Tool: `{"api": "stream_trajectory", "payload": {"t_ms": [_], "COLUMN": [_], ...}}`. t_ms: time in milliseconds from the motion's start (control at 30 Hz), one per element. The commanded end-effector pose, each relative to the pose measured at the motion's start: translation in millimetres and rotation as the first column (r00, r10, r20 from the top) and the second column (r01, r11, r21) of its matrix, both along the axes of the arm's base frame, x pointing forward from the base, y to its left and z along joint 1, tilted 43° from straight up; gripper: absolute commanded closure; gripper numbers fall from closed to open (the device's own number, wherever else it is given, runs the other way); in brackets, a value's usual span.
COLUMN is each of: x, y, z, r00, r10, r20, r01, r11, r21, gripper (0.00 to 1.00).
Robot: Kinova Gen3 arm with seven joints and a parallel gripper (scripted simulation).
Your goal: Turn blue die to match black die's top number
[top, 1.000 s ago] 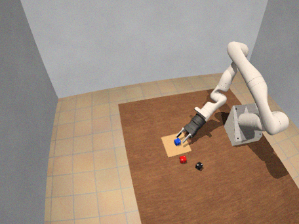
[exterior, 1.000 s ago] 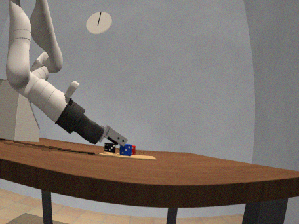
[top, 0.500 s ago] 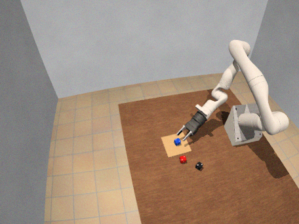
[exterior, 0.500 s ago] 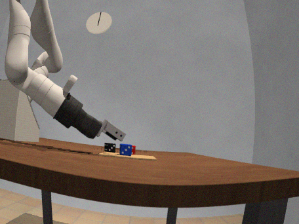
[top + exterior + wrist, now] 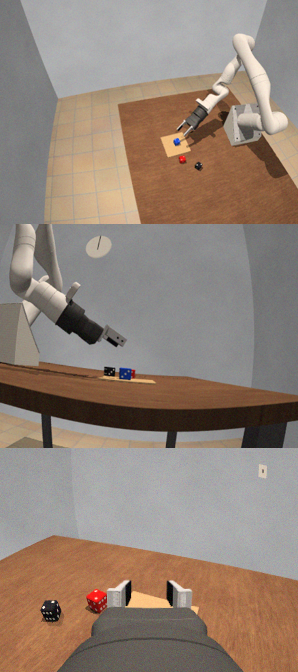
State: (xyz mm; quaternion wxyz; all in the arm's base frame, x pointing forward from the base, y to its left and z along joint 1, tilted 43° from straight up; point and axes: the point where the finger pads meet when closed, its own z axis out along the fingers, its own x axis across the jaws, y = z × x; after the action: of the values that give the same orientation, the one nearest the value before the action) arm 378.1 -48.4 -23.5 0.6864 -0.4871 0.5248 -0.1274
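The blue die [image 5: 176, 141] [image 5: 125, 373] lies on the tan mat [image 5: 170, 150] [image 5: 145, 381] [image 5: 147, 601], alone and clear of the fingers. My gripper [image 5: 183, 129] [image 5: 120, 340] [image 5: 149, 589] is open and empty. It hangs above the table, up and back from the blue die toward the arm's base. The black die [image 5: 198, 166] [image 5: 109, 371] [image 5: 51, 609] and the red die [image 5: 182, 159] [image 5: 132, 373] [image 5: 96, 600] lie on the bare table beside the mat. In the wrist view the blue die is hidden behind the gripper body.
The wooden table [image 5: 212, 183] [image 5: 163, 401] carries the arm's grey base block [image 5: 243, 126] [image 5: 14, 338] at the far side. The table edge runs near the mat on its left in the top view.
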Motion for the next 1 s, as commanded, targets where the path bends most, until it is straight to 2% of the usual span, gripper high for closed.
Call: {"api": "stream_trajectory", "payload": {"t_ms": [0,367,700,967], "x": [-0.6,-0.2,2.6,10.2], "y": [-8,-8,-8,-9], "z": [3.2,3.8,6.8,13.6], "r00": [1.0,1.0,0.996,0.965], "r10": [-0.003,0.005,0.053,0.148], "r20": [0.0,-0.009,-0.075,-0.217], "r01": [0.003,-0.005,-0.057,-0.178], "r11": [1.0,1.0,0.996,0.976], "r21": [-0.017,-0.022,-0.061,-0.127], "gripper": [0.13,0.13,0.13,0.13]}}
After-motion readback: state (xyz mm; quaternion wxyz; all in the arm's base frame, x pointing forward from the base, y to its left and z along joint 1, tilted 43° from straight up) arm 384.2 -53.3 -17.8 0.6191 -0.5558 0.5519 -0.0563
